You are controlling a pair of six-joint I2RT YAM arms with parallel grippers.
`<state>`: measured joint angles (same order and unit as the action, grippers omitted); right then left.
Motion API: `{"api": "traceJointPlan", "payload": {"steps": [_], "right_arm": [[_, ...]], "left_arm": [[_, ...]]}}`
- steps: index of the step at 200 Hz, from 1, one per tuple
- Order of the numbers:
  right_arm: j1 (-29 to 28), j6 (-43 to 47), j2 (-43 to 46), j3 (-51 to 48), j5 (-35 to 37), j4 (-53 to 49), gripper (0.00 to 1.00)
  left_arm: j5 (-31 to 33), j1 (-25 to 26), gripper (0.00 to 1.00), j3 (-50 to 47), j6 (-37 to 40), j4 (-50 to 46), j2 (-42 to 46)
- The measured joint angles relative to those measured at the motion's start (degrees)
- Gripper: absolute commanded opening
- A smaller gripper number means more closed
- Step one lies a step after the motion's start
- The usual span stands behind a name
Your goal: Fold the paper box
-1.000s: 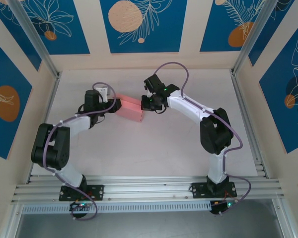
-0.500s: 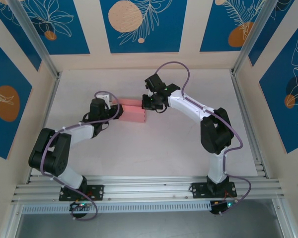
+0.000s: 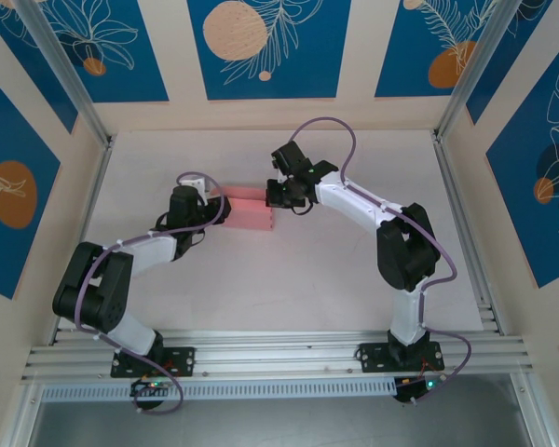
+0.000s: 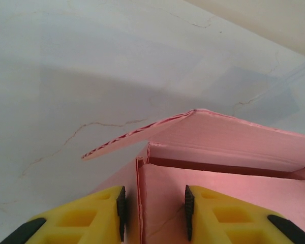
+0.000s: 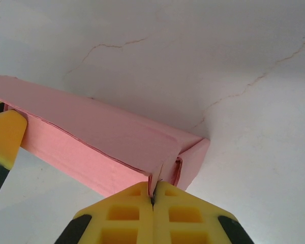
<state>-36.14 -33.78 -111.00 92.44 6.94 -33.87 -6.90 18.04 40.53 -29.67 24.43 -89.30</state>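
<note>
Currently, paper box between both end effectors, hollow inside.

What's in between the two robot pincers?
The pink paper box spans the stretch between them, seen from above: the left pincer grips one end, the right pincer pinches a flap at the other.

The paper box sits mid-table, hemmed by the left gripper and right gripper at either end — bare table lies open nearer the bases
</note>
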Motion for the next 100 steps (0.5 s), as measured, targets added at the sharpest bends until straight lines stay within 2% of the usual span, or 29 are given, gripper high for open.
{"api": "traceJointPlan", "payload": {"steps": [100], "right_arm": [[-0.59, 1.07, 0.33, -0.55, 1.03, -0.44, 0.01]], "left_arm": [[0.59, 0.15, 0.35, -0.02, -0.02, -0.63, 0.44]]}}
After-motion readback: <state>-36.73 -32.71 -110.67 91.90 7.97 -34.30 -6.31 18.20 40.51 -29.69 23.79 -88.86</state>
